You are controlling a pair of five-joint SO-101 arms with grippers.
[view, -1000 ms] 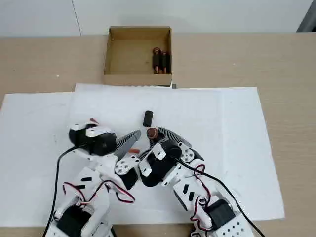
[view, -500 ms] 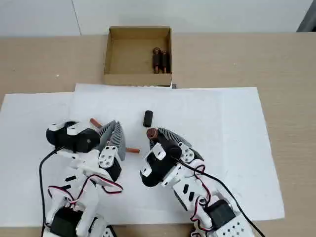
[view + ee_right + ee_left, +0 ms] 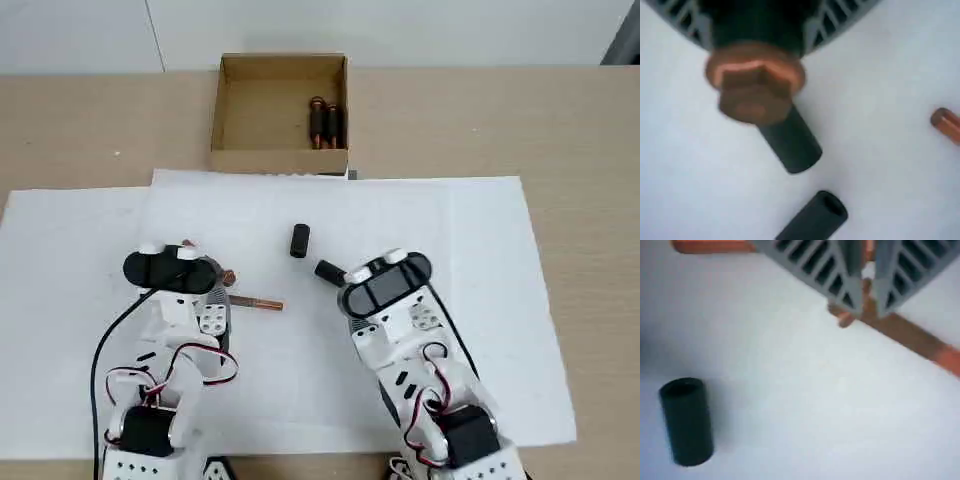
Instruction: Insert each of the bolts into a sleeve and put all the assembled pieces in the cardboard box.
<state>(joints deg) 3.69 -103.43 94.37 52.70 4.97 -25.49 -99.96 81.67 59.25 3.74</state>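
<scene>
Lying in cardboard box (image 3: 258,112), two assembled pieces (image 3: 326,124)

Open paper (image 3: 470,300) — two loose sleeves before box (image 3: 228,110)

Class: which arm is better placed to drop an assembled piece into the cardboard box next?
Right. Its jaws hold a bolt seated in a sleeve; the left arm is over a bare bolt on the paper.
</scene>
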